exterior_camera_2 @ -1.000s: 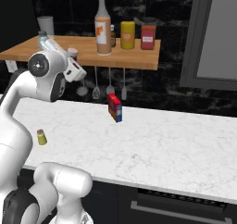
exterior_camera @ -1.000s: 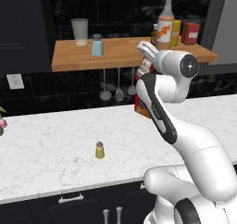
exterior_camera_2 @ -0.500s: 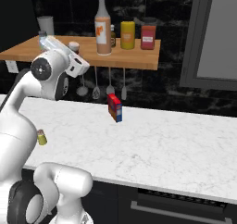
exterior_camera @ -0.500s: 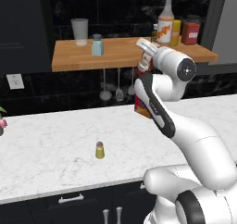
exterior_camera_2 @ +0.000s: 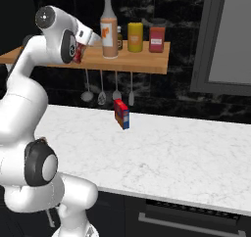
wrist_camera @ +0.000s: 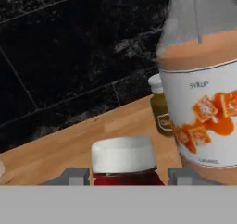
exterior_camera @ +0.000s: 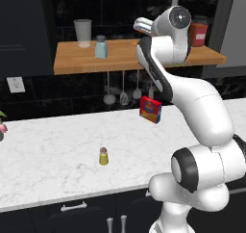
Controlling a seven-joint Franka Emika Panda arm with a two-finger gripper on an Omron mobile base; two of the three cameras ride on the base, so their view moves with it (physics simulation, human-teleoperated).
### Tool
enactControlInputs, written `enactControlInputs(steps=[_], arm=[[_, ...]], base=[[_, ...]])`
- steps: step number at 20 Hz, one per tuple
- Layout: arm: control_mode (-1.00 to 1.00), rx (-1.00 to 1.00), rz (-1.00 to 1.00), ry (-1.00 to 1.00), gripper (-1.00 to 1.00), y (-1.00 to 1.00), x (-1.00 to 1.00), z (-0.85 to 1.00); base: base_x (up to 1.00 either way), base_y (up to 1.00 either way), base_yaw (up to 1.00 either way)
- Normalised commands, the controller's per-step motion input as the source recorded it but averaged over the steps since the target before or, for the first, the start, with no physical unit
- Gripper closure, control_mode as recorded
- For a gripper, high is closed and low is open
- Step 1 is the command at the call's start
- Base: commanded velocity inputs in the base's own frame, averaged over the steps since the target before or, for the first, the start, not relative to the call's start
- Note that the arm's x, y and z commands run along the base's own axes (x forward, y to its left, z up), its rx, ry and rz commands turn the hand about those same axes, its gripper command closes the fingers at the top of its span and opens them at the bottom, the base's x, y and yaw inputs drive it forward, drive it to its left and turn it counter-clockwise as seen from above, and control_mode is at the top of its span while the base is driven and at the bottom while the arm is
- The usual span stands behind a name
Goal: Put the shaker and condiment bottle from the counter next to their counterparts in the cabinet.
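The condiment bottle (wrist_camera: 122,159), red with a white cap, stands upright between my gripper's (wrist_camera: 128,177) two fingertips, just over the wooden cabinet shelf (wrist_camera: 69,149). From the right base view its red body (exterior_camera_2: 77,53) peeks out beside the raised hand at shelf height. The tall orange-labelled syrup bottle (wrist_camera: 203,102) (exterior_camera_2: 109,28) is close on its right. The pale blue shaker (exterior_camera: 101,47) stands further left on the shelf (exterior_camera: 81,61). Down on the marble counter (exterior_camera: 48,150) the yellow-green shaker (exterior_camera: 103,156) stands alone, far below the gripper.
A red-and-blue box (exterior_camera: 150,110) (exterior_camera_2: 121,113) stands on the counter under the shelf. Ladles and spoons (exterior_camera: 122,95) hang beneath the shelf. A glass cup (exterior_camera: 82,33), a yellow jar (exterior_camera_2: 135,37), a red jar (exterior_camera_2: 157,38) and a small green jar (wrist_camera: 161,108) share the shelf.
The hand has risen with the red bottle from below the shelf edge to shelf height, closer to the syrup bottle. The yellow-green shaker has stayed put.
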Motion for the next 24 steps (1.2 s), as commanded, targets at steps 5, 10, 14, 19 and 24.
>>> enactControlInputs(steps=[5, 10, 14, 19, 24], arm=[[-1.00, -0.25, -0.02, 0.22, 1.00, -0.02, 0.29, 0.58], [-1.00, -0.05, -0.01, 0.01, 1.00, 0.00, 0.00, 0.06], [-1.00, -0.01, 0.00, -0.23, 1.00, -0.05, 0.00, -0.08], [-1.00, 0.00, 0.00, -0.11, 1.00, 0.00, 0.03, -0.02], [-1.00, -0.03, 0.00, -0.34, 1.00, 0.00, 0.22, -0.19]], base=[[0.00, 0.00, 0.00], [0.00, 0.00, 0.00], [0.00, 0.00, 0.00], [0.00, 0.00, 0.00], [0.00, 0.00, 0.00]])
